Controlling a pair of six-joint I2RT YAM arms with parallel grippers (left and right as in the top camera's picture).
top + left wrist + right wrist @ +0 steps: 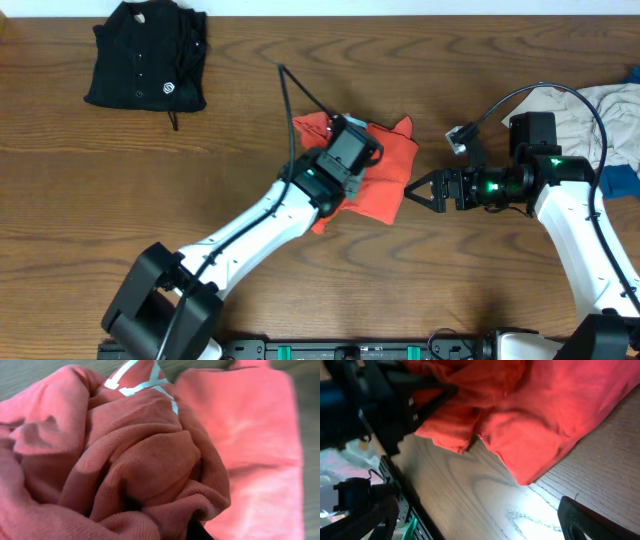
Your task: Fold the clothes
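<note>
The red-orange T-shirt [385, 175] lies crumpled at the table's centre. My left gripper [358, 155] is holding up its left part. In the left wrist view bunched red fabric [140, 465] with white lettering [145, 382] fills the frame and hides the fingers, and the jaws appear shut on it. My right gripper [413, 191] is open and empty, just right of the shirt's lower right edge [535, 425]. One of its fingers [592, 520] shows over bare wood. A black buttoned shirt [147, 55] lies folded at the far left.
Pale grey and blue pieces [615, 125] lie heaped at the right edge behind the right arm. The wooden table [150, 190] shows bare wood left of the left arm. A black rail [350, 350] runs along the front edge.
</note>
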